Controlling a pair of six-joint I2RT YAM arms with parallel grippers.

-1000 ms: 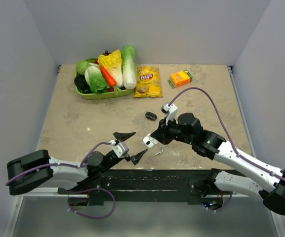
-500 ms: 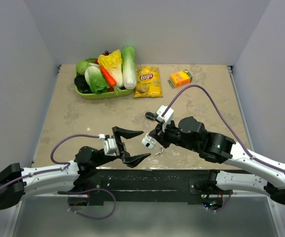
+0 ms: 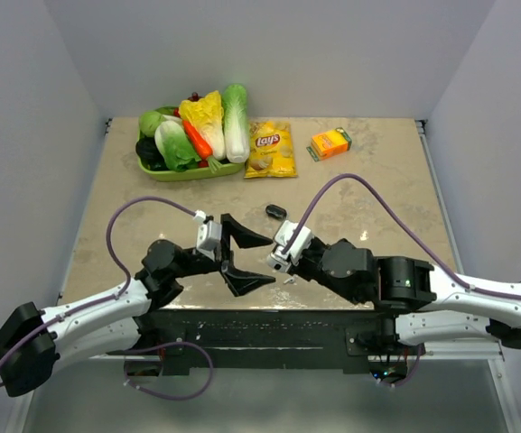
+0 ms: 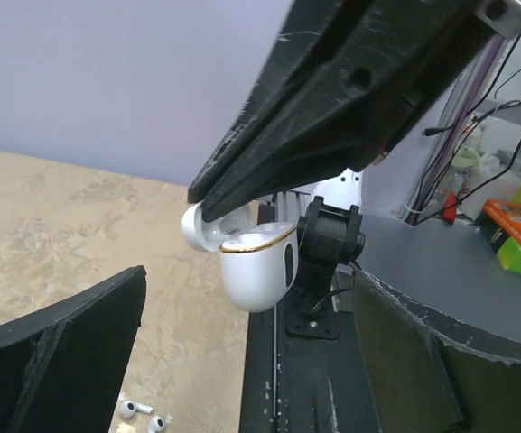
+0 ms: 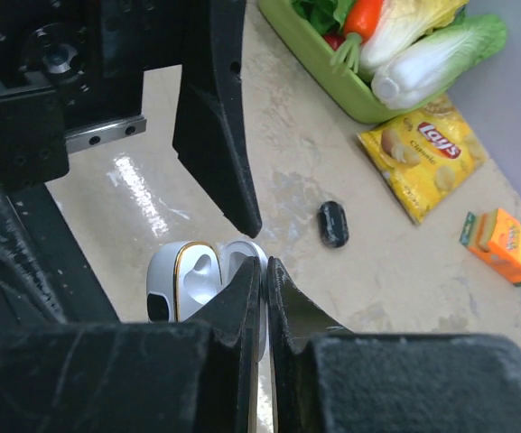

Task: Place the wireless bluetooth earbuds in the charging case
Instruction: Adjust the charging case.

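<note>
Since the frame a second earlier, the left gripper had swung forward and up, its fingers spread wide and empty, until it flanked the right gripper. The right fingers were clenched on the open lid of the white charging case, holding it clear of the surface. The two small white earbuds lay on the surface below, outside the case. We judged the task barely begun: the case was open, and both earbuds were not yet picked up and seated.
</note>
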